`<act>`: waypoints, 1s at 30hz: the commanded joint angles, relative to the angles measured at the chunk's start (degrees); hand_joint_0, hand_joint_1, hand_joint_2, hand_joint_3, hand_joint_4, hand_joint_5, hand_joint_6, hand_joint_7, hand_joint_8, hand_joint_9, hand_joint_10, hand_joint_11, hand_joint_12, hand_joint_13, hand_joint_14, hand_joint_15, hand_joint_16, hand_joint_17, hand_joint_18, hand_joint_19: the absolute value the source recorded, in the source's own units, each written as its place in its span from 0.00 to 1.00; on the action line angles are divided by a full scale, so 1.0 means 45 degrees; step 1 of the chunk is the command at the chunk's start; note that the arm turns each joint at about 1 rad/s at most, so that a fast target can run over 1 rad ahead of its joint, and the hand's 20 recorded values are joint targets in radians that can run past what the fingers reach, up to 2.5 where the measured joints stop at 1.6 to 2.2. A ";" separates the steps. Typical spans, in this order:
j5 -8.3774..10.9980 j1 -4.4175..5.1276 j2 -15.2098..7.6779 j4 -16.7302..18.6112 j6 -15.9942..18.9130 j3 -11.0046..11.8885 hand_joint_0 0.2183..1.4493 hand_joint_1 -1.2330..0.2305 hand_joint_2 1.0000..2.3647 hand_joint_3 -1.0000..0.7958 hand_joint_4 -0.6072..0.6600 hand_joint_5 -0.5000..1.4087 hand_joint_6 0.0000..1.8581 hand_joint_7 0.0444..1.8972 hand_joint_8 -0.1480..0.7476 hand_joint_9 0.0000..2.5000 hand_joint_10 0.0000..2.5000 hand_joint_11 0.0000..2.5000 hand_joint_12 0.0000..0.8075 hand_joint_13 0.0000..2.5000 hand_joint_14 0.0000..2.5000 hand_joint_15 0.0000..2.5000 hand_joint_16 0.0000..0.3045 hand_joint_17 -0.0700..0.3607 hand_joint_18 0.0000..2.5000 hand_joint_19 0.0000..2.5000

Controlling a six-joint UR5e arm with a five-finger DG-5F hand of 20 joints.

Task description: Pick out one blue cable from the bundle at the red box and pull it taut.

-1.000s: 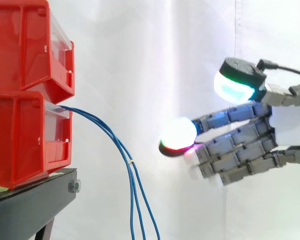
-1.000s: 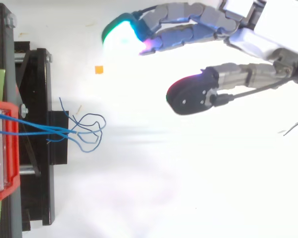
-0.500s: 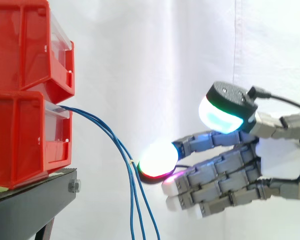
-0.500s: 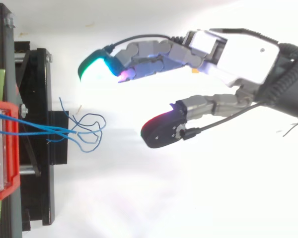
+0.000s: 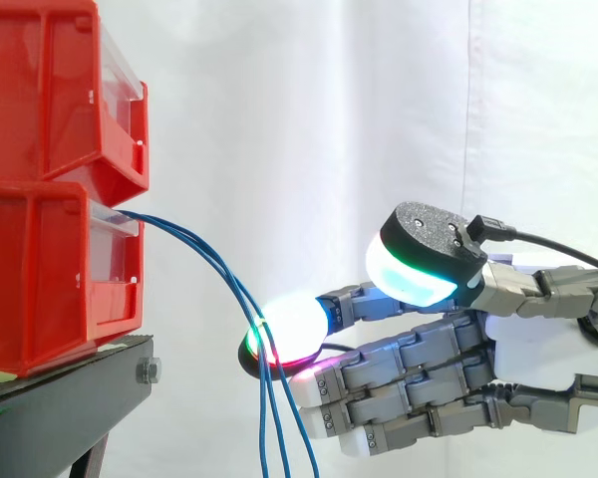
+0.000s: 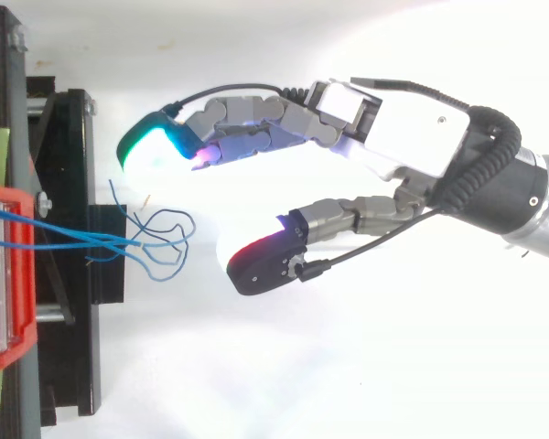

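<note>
The hand (image 5: 538,360) reaches in from the right, released, with its fingers (image 5: 419,373) stretched out almost straight toward the bins and nothing held in them. Its thumb (image 5: 419,267) stands above them in the side view, pad glowing cyan and green, well apart from the fingers. From above we see the hand (image 6: 412,128) spread wide, the green-lit fingertips (image 6: 151,151) on one side and the red-edged thumb pad (image 6: 256,261) on the other.

One white and red fingertip (image 5: 291,329) overlaps the blue cables (image 5: 229,284) in the side view. We cannot tell whether it touches them. From above, the cables (image 6: 73,240) run out between the fingers and the thumb, with a gap to each.

The cables leave the lower red bin (image 5: 40,279) at its top front edge, sag outward and hang down in a close bundle. A small pale band (image 5: 262,321) ties them just beside the fingertip. Where they start inside the bin is hidden behind its clear front, and their lower ends are cut off at the bottom edge of the side view. In the top view they end in loose loops (image 6: 165,247) that are hard to tell apart.

The upper red bin (image 5: 40,90) sits on the lower one, both cut off at the left edge. They rest on the black stand (image 5: 70,398), before the white curtain (image 5: 309,119). The arm is cut off at the right.
</note>
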 commanded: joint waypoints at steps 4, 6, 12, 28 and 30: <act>0.0030 0.0075 -0.0005 -0.0308 -0.0049 -0.0001 0.30 0.42 0.00 0.28 0.63 0.16 0.27 0.40 0.39 0.24 0.00 0.02 0.38 0.21 0.00 0.01 0.16 0.42 0.15 0.13; 0.0011 0.0075 -0.0220 -0.0230 -0.0049 0.0019 0.30 0.42 0.00 0.28 0.63 0.16 0.27 0.40 0.39 0.24 0.00 0.02 0.38 0.21 0.00 0.01 0.16 0.42 0.15 0.13; -0.0048 0.0114 -0.0513 0.0161 0.0088 0.0058 0.29 0.41 0.00 0.28 0.64 0.17 0.27 0.41 0.39 0.24 0.00 0.02 0.38 0.21 0.00 0.01 0.16 0.42 0.15 0.13; -0.0048 0.0134 -0.1431 0.0669 0.0733 0.1015 0.28 0.43 0.00 0.28 0.64 0.17 0.27 0.43 0.40 0.25 0.00 0.03 0.39 0.21 0.00 0.02 0.17 0.43 0.15 0.13; -0.0087 0.0153 -0.1431 0.0669 0.0752 0.1015 0.28 0.43 0.00 0.28 0.64 0.17 0.27 0.43 0.40 0.25 0.00 0.03 0.39 0.21 0.00 0.02 0.17 0.43 0.14 0.13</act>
